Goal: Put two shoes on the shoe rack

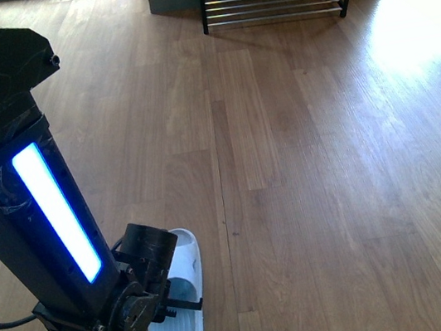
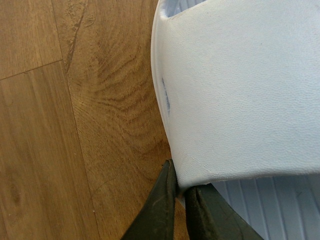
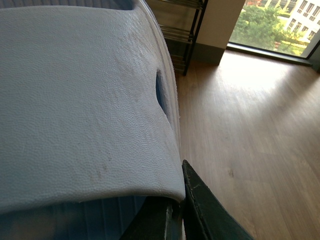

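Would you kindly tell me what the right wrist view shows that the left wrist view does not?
Only the right wrist view shows the shoe rack, a window with green trees outside, and the right gripper shut on the strap of a pale blue slide. Only the left wrist view shows the left gripper shut on the strap of a second pale blue slide. Both show the wooden floor and a slide strap pinched at its edge by a gripper.
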`<state>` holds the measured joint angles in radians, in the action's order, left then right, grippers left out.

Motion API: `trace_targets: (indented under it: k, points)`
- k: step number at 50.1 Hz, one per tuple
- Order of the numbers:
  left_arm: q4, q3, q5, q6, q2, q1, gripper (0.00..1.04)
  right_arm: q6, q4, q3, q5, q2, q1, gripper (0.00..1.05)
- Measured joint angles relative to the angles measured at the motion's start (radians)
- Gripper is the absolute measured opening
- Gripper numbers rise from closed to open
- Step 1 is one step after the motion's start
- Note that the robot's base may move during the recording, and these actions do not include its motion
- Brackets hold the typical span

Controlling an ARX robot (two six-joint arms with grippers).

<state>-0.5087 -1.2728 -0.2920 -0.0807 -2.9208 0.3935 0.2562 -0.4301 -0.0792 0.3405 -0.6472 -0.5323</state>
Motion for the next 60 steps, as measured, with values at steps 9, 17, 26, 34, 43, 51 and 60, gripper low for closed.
trace_targets:
  k: [9,17,26,34,43,51,60]
  points:
    - [0.002,0.000,-0.011,-0.010,0.000,-0.003,0.02,0.000,0.000,0.000,0.000,0.000,0.000,0.02]
    - [0.016,0.006,-0.024,-0.018,0.012,-0.007,0.02,0.000,0.000,0.000,0.000,0.000,0.000,0.02]
    - [0.041,0.083,-0.008,-0.039,0.144,-0.045,0.02,0.000,0.000,0.000,0.000,0.000,0.000,0.02]
    - [0.068,0.190,-0.005,-0.049,0.423,-0.111,0.02,0.000,0.000,0.000,0.000,0.000,0.000,0.02]
    - [0.139,0.319,-0.043,-0.050,0.714,-0.155,0.02,0.000,0.000,0.000,0.000,0.000,0.000,0.02]
    - [0.224,0.426,-0.079,-0.043,0.937,-0.162,0.02,0.000,0.000,0.000,0.000,0.000,0.000,0.02]
    - [0.348,0.591,-0.154,-0.028,1.338,-0.154,0.02,0.000,0.000,0.000,0.000,0.000,0.000,0.02]
